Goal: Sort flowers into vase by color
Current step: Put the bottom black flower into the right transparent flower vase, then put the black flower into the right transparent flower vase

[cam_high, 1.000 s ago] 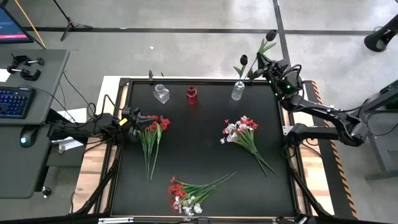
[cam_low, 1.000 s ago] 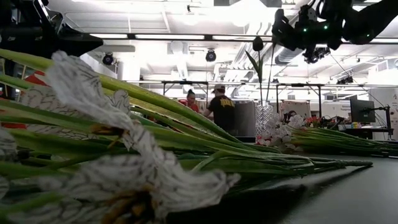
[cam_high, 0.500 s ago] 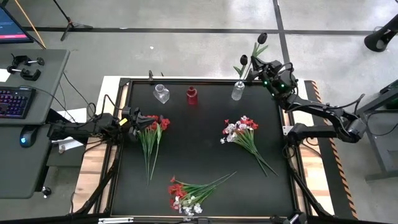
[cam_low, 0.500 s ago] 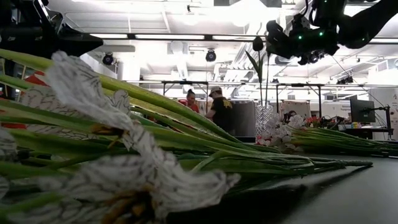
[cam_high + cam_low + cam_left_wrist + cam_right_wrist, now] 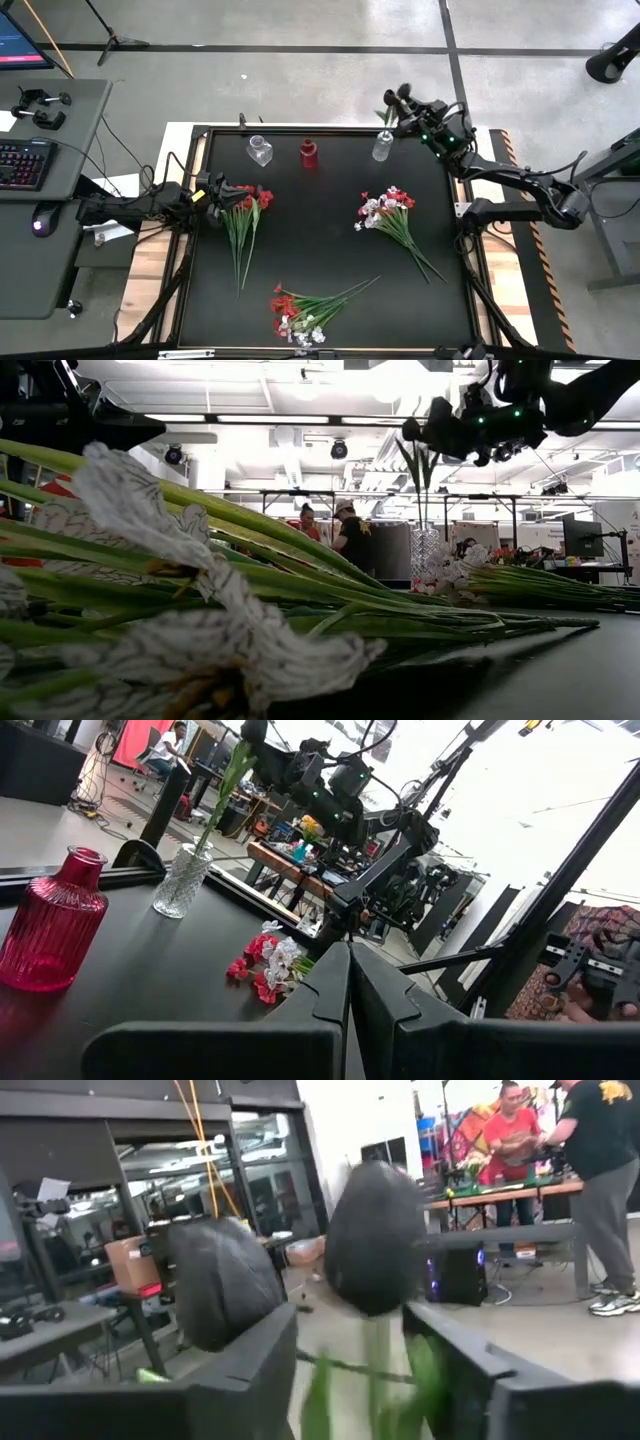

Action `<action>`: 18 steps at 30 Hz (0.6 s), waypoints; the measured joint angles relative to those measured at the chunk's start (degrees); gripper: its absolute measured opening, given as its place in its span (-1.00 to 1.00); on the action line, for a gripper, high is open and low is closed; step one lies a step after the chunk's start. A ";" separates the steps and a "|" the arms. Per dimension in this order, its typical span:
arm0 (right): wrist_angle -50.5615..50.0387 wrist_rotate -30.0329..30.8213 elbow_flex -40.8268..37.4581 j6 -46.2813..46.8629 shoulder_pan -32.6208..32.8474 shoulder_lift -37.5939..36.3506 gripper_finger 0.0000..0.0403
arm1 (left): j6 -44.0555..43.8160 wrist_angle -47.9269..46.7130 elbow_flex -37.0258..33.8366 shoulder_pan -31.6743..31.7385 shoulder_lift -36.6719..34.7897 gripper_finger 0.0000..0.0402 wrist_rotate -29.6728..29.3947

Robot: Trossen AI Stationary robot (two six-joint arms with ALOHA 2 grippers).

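1. Black table top [image 5: 330,230] sits on a grey concrete floor; a side desk with a keyboard [image 5: 22,163] stands to its left.
2. Three vases stand along the far edge: a clear vase [image 5: 260,151], a red vase [image 5: 309,153] and a second clear vase [image 5: 383,146] on the right.
3. Right gripper [image 5: 408,108] is above the right-hand clear vase, fingers open around a black flower [image 5: 375,1240]; a second black bud [image 5: 222,1280] shows just beside it.
4. Left gripper [image 5: 222,189] rests at the table's left edge, fingers pressed together, above the blossoms of a red flower bunch [image 5: 243,220].
5. A mixed red-and-white bunch [image 5: 390,215] lies right of centre.
6. Another mixed bunch [image 5: 305,310] lies near the front edge.
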 joint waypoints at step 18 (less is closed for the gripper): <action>-24.86 0.76 0.00 -3.98 0.20 -15.00 0.17 | 0.00 0.00 0.00 0.02 0.00 -1.00 0.00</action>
